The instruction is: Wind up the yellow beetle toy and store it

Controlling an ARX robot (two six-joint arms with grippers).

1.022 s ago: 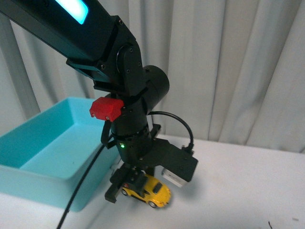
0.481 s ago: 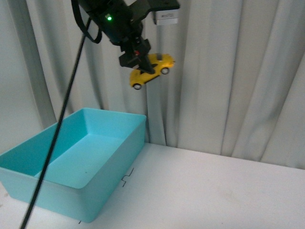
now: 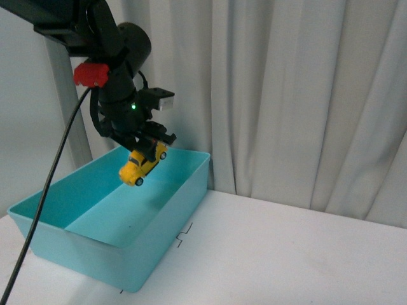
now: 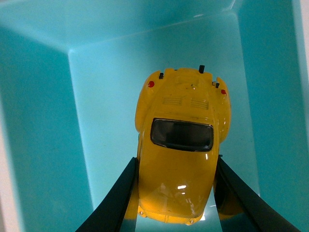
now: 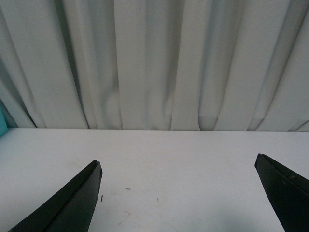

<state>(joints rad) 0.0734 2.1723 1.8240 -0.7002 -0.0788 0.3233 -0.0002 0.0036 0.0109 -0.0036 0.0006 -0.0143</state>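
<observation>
The yellow beetle toy (image 3: pixel 141 166) hangs nose-down over the inside of the turquoise bin (image 3: pixel 178 219), held in the air above its floor. My left gripper (image 3: pixel 147 152) is shut on the toy's sides. In the left wrist view the yellow beetle toy (image 4: pixel 181 145) fills the middle, its dark window toward the camera, with the left gripper (image 4: pixel 176 193) clamping it on both flanks above the bin's floor (image 4: pixel 106 121). The right gripper (image 5: pixel 178 181) is open over the white table, nothing between its fingers. The right arm is not in the front view.
The white table (image 3: pixel 286 254) runs to the right of the bin. A pale pleated curtain (image 3: pixel 299 95) hangs close behind. A black cable (image 3: pixel 44 197) drops from my left arm past the bin's near left corner. Small black marks (image 3: pixel 183 236) lie on the table beside the bin.
My left arm has carried the toy from the table up high in front of the curtain, then down and left over the bin. The toy now tilts nose-down.
</observation>
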